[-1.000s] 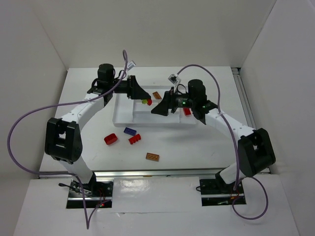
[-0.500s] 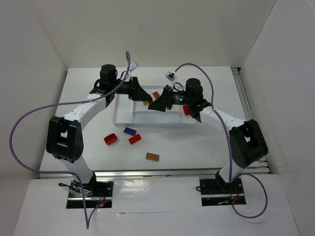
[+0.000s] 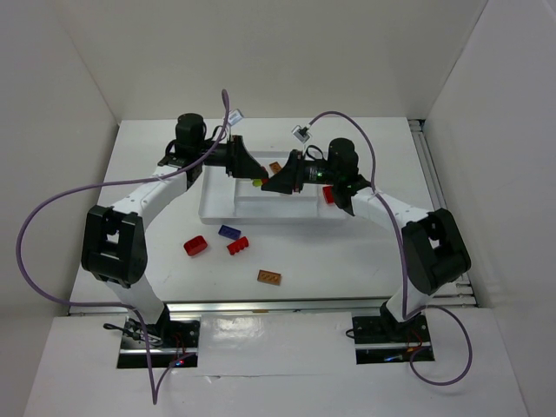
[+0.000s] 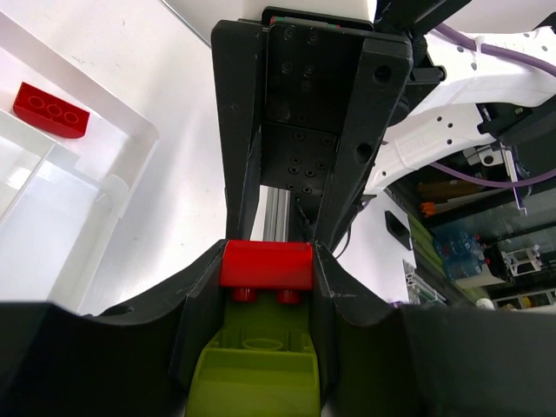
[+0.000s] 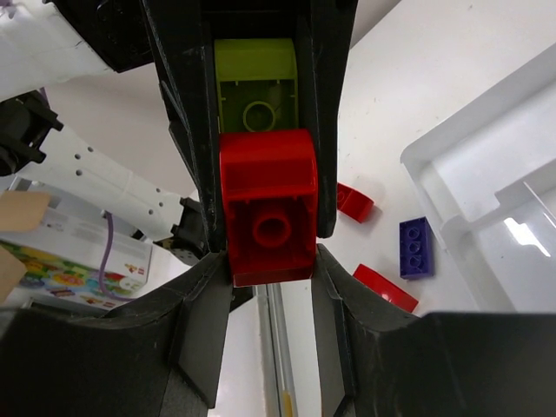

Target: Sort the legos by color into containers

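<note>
Over the white tray [image 3: 219, 207] both grippers meet tip to tip. My left gripper [image 3: 251, 177] is shut on a yellow-green lego [image 3: 257, 183], which fills the space between its fingers in the left wrist view [image 4: 252, 373]. A red lego [image 4: 265, 265] is stuck on the far end of that brick. My right gripper [image 3: 272, 182] is shut on this red lego [image 5: 268, 204], with the yellow-green lego [image 5: 254, 82] just beyond it. The joined pair hangs in the air above the containers.
On the table in front of the tray lie two red legos [image 3: 195, 246] [image 3: 237, 247], a blue-purple one [image 3: 229, 232] and an orange-brown one [image 3: 268, 277]. Inside the tray sit an orange-brown lego [image 3: 275, 168] and a red lego [image 3: 329, 195]. White walls stand around the table.
My right gripper moved left to the left gripper's tip and shut on the red lego. The left gripper shifted slightly right and kept its hold.
</note>
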Robot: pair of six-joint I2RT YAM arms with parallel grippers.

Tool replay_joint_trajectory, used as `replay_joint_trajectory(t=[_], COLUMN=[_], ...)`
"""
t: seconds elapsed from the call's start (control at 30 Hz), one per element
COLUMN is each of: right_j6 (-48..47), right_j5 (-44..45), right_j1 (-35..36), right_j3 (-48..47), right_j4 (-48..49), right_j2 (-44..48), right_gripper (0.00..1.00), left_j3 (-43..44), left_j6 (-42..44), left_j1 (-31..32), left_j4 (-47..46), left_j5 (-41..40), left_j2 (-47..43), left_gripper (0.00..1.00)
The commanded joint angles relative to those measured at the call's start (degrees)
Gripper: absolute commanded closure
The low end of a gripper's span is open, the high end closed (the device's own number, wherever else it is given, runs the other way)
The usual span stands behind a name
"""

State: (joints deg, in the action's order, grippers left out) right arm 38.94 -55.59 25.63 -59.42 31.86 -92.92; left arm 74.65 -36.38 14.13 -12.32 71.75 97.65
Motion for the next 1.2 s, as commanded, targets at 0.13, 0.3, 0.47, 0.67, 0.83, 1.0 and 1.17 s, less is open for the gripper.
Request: replay_joint_trajectory(t=[0.13,0.3,0.47,0.67,0.83,1.0,1.17], right_j6=[1.0,2.1,2.1,2.1,2.1,0.9,-2.3], right_j5=[-0.2,0.4,0.4,0.4,0.9,0.4,0.4], right_j1=[-0.7,-1.2,-1.7,-2.2,-2.8,-2.8,-2.8], right_j3=[-0.5,0.7,1.8,2.3,2.3,2.8,4.0], right_j4=[5.8,5.8,6.3,5.8,4.7,3.3,-1.0], right_j2=[0.5,1.0,1.5,1.5,1.5,0.4,0.9], right_gripper=[0.90,0.90,0.90,0.90,0.90,0.90,0.90], left_j3=[-0.3,0.2,-0.3,-0.3,0.2,-1.3,-0.2], left_j6=[0.1,-0.4,-3.6,-5.3,-6.9,-11.6,-8.5], left_j1=[0.0,0.0,0.0,-1.0,-1.6,-3.4,-4.6], left_j4=[-5.3,-5.3,-9.6,-10.6,-8.3,-14.6,-9.2], left_j5=[2.2,1.0,1.0,0.0,-3.1,-3.1,-4.4], left_j2=[-0.5,-0.5,-1.1,-0.5,2.5,4.9,5.4], left_gripper=[0.46,0.37,0.37,0.50,1.00,1.00,1.00])
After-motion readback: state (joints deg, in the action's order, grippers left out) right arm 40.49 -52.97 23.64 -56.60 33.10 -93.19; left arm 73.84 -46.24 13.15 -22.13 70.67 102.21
